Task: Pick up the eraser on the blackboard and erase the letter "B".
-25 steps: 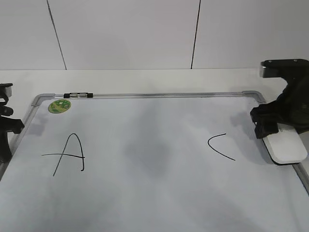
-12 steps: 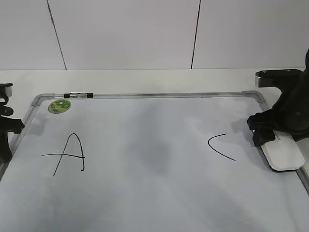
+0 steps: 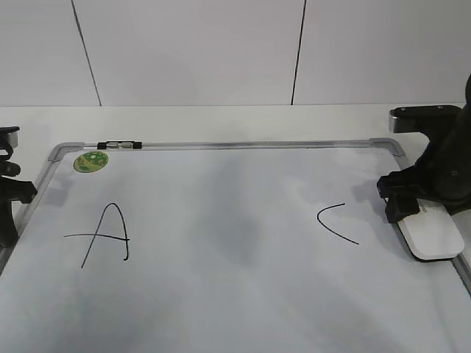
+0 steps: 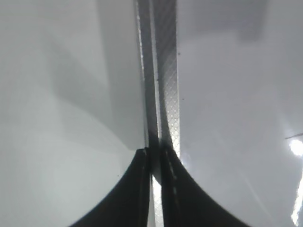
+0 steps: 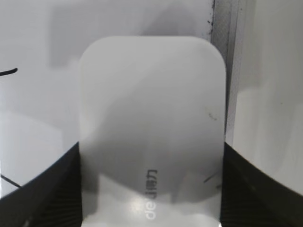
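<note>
Exterior view: the left tool (image 3: 9,193) sits at the left rim of the blackboard (image 3: 235,309), cut off by the frame; the left wrist view shows its fingers (image 4: 142,189) drawn nearly together over the grey frame strip, gripping nothing. A round green magnet (image 3: 90,161) lies by the top-left corner, above a hand-drawn "A" (image 3: 105,235). The board's middle is bare white, with no "B" visible. Right of it stands a "C" (image 3: 335,223). At the right rim the white rounded eraser (image 3: 431,229) lies flat, the right tool (image 3: 412,209) clamped on its sides. Grey lettering (image 5: 149,196) is only partly legible.
</note>
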Available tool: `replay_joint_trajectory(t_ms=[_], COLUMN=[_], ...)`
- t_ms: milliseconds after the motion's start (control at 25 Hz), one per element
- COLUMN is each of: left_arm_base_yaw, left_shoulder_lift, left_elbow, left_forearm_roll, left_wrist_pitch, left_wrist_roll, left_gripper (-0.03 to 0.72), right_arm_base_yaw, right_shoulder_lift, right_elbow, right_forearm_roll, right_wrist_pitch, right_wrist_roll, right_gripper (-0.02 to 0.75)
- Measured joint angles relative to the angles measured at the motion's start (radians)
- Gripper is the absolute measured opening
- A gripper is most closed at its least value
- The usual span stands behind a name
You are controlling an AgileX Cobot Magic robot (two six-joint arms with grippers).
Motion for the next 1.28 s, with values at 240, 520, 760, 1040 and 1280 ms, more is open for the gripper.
replay_joint_trajectory(t_ms=[240,520,760,1040,1280], left_arm_base_yaw=[0.000,0.000,0.000,0.000,0.000], left_shoulder_lift=[0.000,0.000,0.000,0.000,0.000], left_elbow=[0.000,0.000,0.000,0.000,0.000], left_forearm_roll=[0.000,0.000,-0.001,-0.001,-0.001], left_wrist_pitch=[0.000,0.000,0.000,0.000,0.000], left_wrist_roll=[0.000,0.000,0.000,0.000,0.000], left_gripper=[0.017,0.017,0.016,0.016,0.016], right_arm_base_yaw=[0.000,0.000,0.000,0.000,0.000], right_shoulder_lift=[0.000,0.000,0.000,0.000,0.000], right_elbow=[0.000,0.000,0.000,0.000,0.000], right_forearm_roll=[0.000,-0.026,-0.043,-0.045,-0.045], right_wrist_pitch=[0.004,0.021,0.027,0.030,0.035], right_wrist_roll=[0.015,0.044,0.050,0.050,0.050], right_gripper=[0.543,0.559,0.559,0.559,0.575])
